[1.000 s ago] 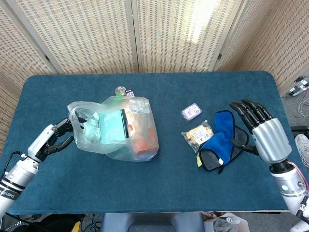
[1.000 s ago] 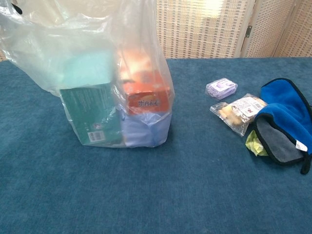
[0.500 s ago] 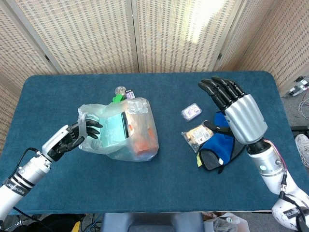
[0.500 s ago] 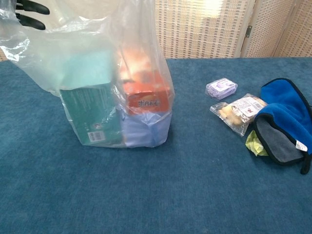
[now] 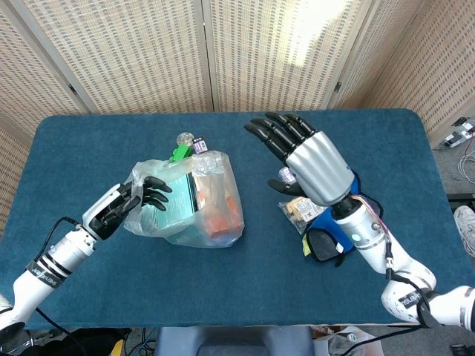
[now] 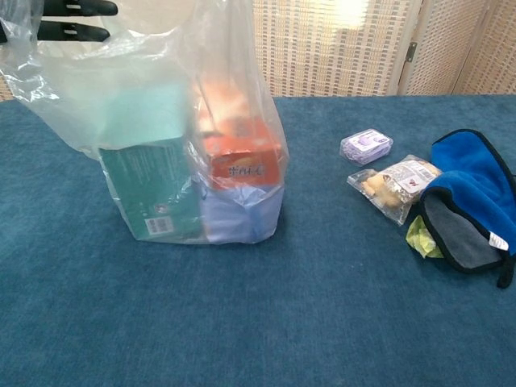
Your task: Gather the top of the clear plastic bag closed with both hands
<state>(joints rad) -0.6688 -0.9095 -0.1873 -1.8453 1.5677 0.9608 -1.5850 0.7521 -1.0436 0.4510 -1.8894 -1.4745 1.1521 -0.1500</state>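
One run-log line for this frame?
left hand: at clear plastic bag top edge | right hand: open, above table, off bag | bag: not gathered

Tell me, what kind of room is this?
Probably a robot test room, not a home: folding screens wall off one blue-covered table, and loose cables lie on the floor beside it.

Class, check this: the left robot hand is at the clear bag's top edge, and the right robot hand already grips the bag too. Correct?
Not quite. In the head view the right robot hand is open in the air, apart from the clear bag. The left robot hand is at the bag's top edge.
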